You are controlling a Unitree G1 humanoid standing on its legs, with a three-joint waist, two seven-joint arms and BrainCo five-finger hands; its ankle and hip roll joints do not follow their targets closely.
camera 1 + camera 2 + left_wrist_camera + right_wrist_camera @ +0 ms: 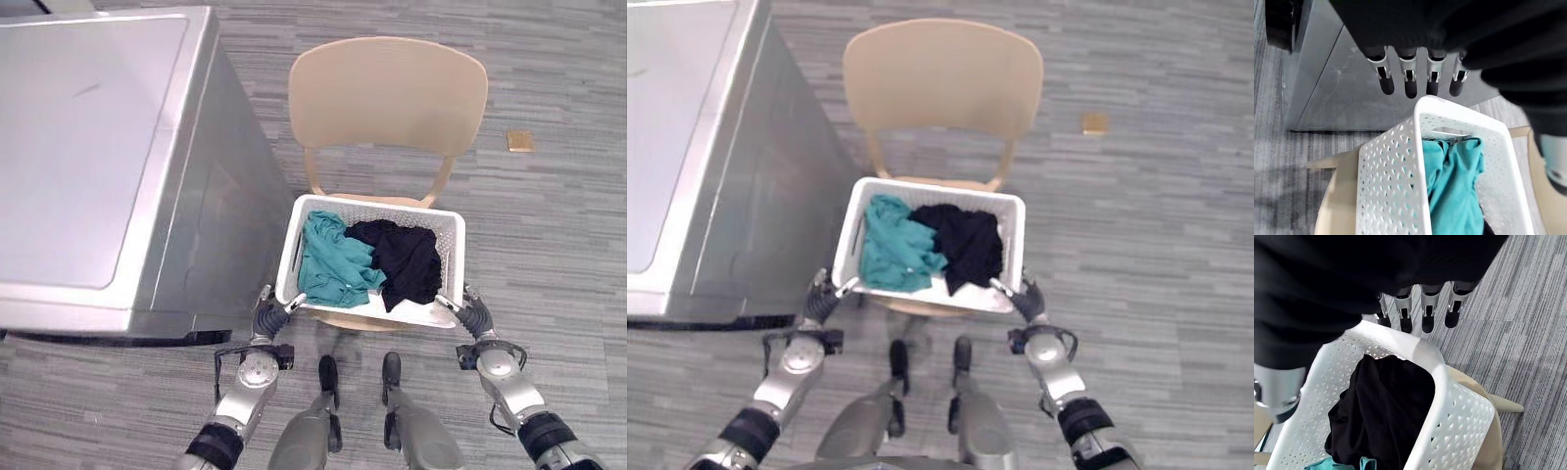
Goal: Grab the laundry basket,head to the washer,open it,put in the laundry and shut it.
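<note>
While it sat on the chair [388, 93]: laundry basket [446, 235], left hand [266, 315] and right hand [474, 315] open-fingered at its corners.

A wooden chair [388, 98] stands on the grey striped floor [558, 225], just beside a silver washer [98, 166] that also rests on the floor. On the chair's seat sits a white laundry basket [449, 245] with clothes in it. A small tan square [520, 141] lies on the floor, well apart from the chair.
</note>
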